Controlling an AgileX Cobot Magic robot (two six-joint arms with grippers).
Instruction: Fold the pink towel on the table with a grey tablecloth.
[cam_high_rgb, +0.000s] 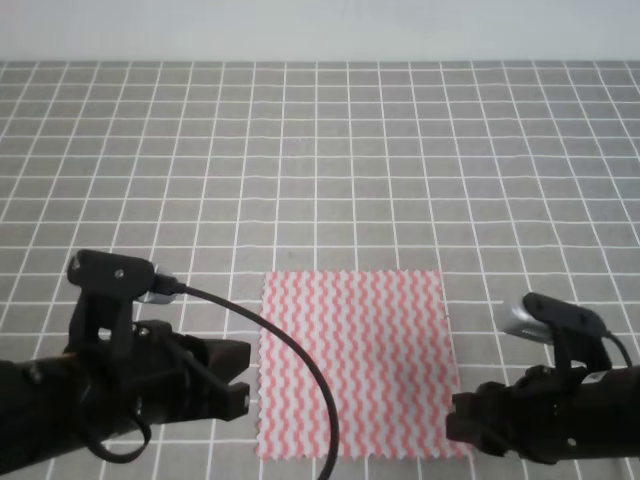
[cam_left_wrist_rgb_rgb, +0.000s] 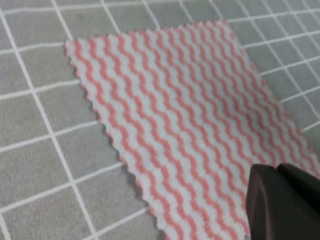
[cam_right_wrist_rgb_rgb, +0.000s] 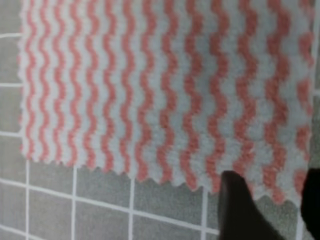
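The pink towel (cam_high_rgb: 355, 365) lies flat and unfolded on the table with a grey tablecloth (cam_high_rgb: 320, 160), near the front edge of the exterior high view. My left gripper (cam_high_rgb: 243, 375) sits open just left of the towel's left edge, low over the cloth. In the left wrist view the towel (cam_left_wrist_rgb_rgb: 180, 125) stretches away and one dark finger (cam_left_wrist_rgb_rgb: 282, 202) shows at the bottom right. My right gripper (cam_high_rgb: 458, 417) is at the towel's near right corner. In the right wrist view it (cam_right_wrist_rgb_rgb: 275, 210) stands open, with its fingers either side of that corner of the towel (cam_right_wrist_rgb_rgb: 160, 85).
A black cable (cam_high_rgb: 305, 385) from the left arm loops over the towel's near left part. The gridded cloth runs back to a pale wall (cam_high_rgb: 320, 30) at the far edge.
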